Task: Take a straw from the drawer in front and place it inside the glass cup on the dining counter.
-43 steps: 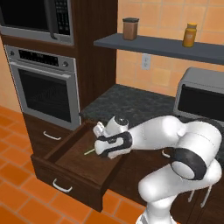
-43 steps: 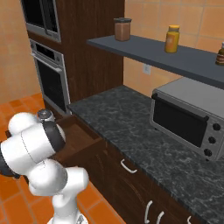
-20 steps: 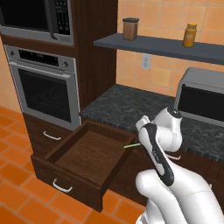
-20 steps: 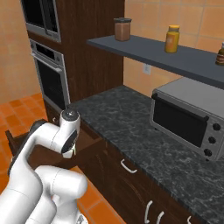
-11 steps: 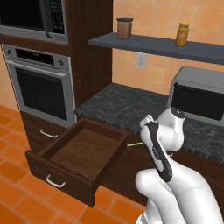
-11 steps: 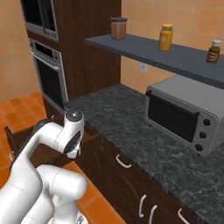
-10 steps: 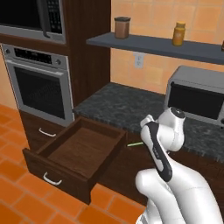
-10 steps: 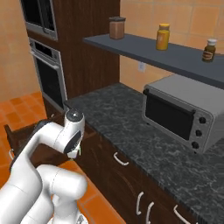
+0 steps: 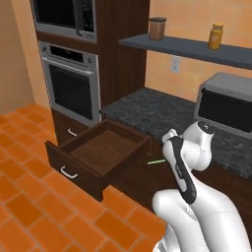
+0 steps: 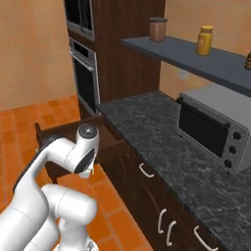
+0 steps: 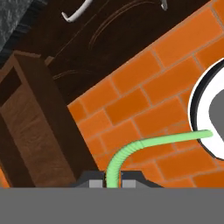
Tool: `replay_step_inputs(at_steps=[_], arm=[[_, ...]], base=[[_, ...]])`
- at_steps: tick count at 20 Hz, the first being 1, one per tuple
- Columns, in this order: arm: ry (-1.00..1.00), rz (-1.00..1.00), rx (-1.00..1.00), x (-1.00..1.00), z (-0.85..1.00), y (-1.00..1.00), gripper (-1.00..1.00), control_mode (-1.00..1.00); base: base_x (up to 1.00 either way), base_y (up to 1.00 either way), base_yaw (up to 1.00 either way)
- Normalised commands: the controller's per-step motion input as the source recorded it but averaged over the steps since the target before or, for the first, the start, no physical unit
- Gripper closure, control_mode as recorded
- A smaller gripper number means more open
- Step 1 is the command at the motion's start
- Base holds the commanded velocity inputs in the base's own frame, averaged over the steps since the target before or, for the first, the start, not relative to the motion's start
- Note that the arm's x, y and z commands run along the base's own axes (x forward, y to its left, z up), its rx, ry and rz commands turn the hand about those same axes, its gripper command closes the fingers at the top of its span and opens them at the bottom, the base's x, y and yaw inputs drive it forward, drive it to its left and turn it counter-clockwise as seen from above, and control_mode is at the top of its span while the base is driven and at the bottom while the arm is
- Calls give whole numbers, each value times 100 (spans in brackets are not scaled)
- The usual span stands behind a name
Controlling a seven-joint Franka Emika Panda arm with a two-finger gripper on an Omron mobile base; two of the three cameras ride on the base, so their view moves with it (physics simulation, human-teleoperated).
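My gripper (image 11: 113, 183) is shut on the pale-green straw (image 11: 131, 151), which rises from between the finger tips and bends off to the right over the orange floor. From the left base view, the straw (image 9: 157, 161) sticks out leftward from the gripper (image 9: 168, 156), held in the air right of the drawer. The dark-brown drawer (image 9: 98, 150) stands pulled open and nothing shows inside it; it also shows as the drawer (image 11: 30, 127) at the left of the hand view. The glass cup and the dining counter are out of view.
A wall oven (image 9: 73, 86) stands behind the drawer. The dark granite worktop (image 9: 147, 110) carries a toaster oven (image 9: 227, 106) under a shelf (image 9: 197, 47) with jars. Cabinet doors with silver handles (image 10: 162, 220) run below the worktop. Orange tile floor (image 9: 29, 197) lies open at the left.
The gripper has lifted the straw out of the drawer and holds it beside the worktop. Since then the whole picture has shifted as the base drives; the drawer now looks farther off.
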Motion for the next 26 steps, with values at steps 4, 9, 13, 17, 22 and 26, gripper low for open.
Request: replay_step_inputs(at_steps=[4, 9, 13, 17, 22, 26], arm=[[0, 0, 0, 0, 0, 0, 100, 100], [0, 0, 0, 0, 0, 0, 100, 100], [0, 0, 0, 0, 0, 0, 100, 100], [0, 0, 0, 0, 0, 0, 100, 100], [0, 0, 0, 0, 0, 0, 100, 100], [0, 0, 0, 0, 0, 0, 100, 100]], base=[[0, 0, 58], [0, 0, 58], [1, 0, 57], [0, 0, 52], [0, 0, 44], [0, 0, 34]])
